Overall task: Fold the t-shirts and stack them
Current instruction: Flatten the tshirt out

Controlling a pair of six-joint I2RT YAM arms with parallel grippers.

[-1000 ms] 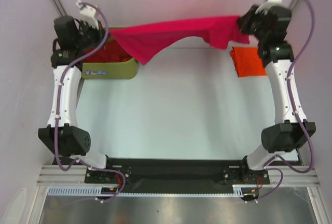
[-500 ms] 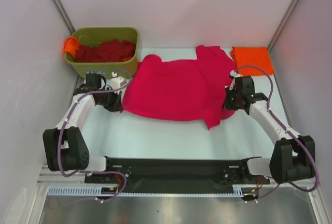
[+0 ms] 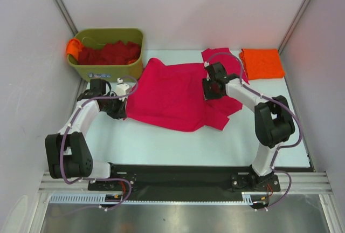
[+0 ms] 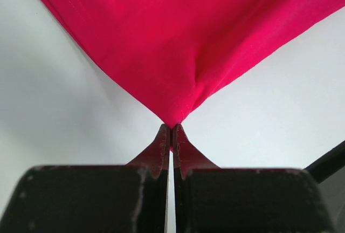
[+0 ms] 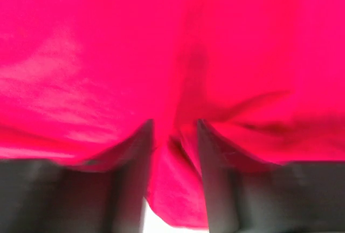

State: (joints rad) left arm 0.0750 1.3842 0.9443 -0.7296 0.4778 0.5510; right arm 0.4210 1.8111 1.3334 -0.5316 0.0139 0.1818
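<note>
A crimson-pink t-shirt (image 3: 170, 95) lies spread across the middle of the table, rumpled along its right side. My left gripper (image 3: 124, 109) is at the shirt's near left corner, low on the table. In the left wrist view the left gripper (image 4: 171, 128) is shut on that pointed corner of the crimson-pink t-shirt (image 4: 183, 39). My right gripper (image 3: 211, 88) rests over the shirt's right part. In the right wrist view the right gripper (image 5: 175, 128) has its jaws apart, with loose crimson cloth (image 5: 108, 55) lying between them. A folded orange t-shirt (image 3: 262, 63) lies at the back right.
An olive-green bin (image 3: 113, 70) stands at the back left with dark red t-shirts (image 3: 108, 53) inside and an orange cloth (image 3: 73, 46) hanging over its left rim. White walls enclose the table on three sides.
The shirt, held stretched in the air a second ago, now lies on the table. The right gripper has moved left onto the shirt and its jaws have parted. The left gripper keeps its grip.
</note>
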